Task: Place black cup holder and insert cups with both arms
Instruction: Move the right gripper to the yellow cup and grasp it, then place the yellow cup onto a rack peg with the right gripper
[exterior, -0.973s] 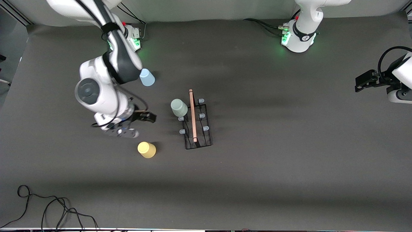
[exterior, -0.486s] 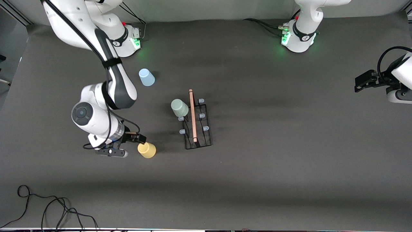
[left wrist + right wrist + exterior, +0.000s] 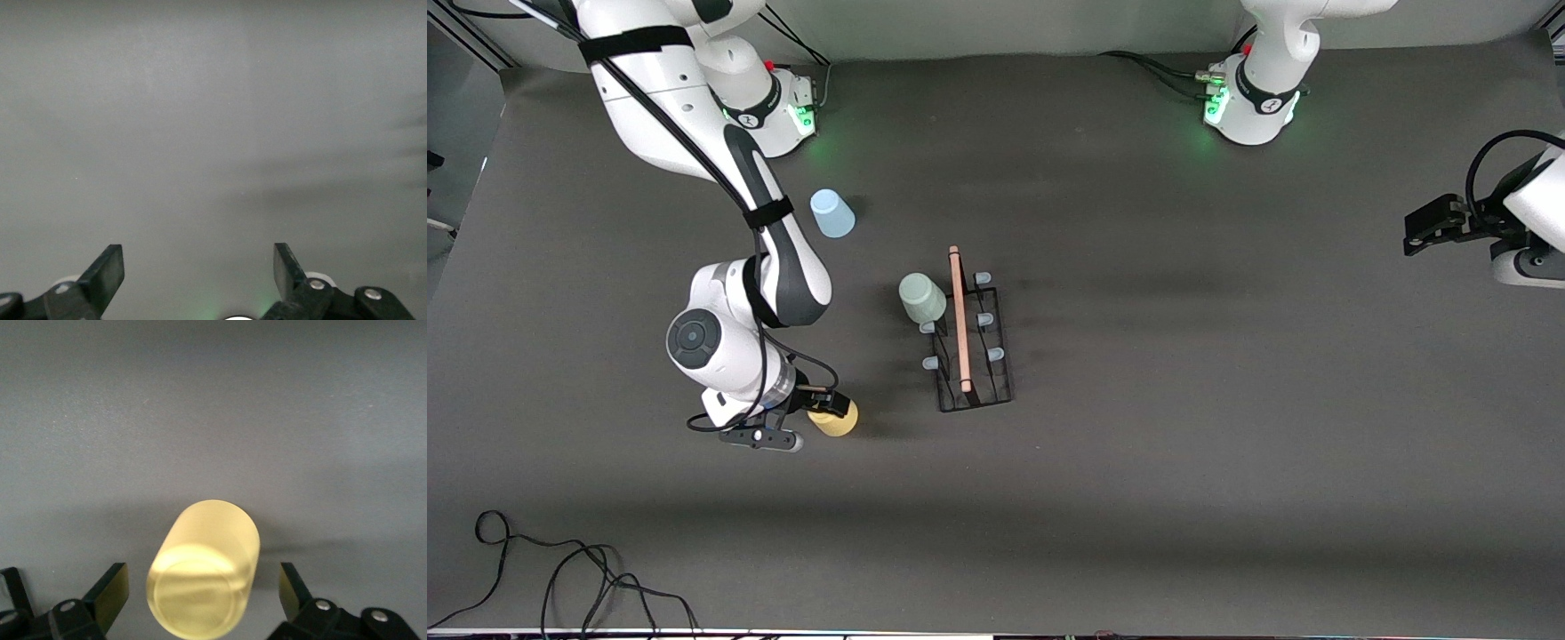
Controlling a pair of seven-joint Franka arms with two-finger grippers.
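The black cup holder (image 3: 971, 347) stands mid-table with its wooden rod handle on top. A mint green cup (image 3: 921, 298) leans over a prong on its side toward the right arm's end. The light blue cup (image 3: 831, 213) stands upside down, farther from the front camera. Nearer the camera than the rack is the yellow cup (image 3: 842, 421) (image 3: 203, 577), upside down. My right gripper (image 3: 829, 410) (image 3: 200, 580) is down at it, open, a finger on either side with gaps showing. My left gripper (image 3: 1421, 228) (image 3: 199, 257) waits open and empty at the left arm's end of the table.
A dark grey mat (image 3: 1183, 444) covers the table. Loose black cables (image 3: 560, 569) lie by the front edge toward the right arm's end. The green-lit arm bases (image 3: 1249, 98) stand along the edge farthest from the front camera.
My right arm has swung toward the front camera and come down on the yellow cup, so its open fingers now straddle it. The left arm has hardly moved.
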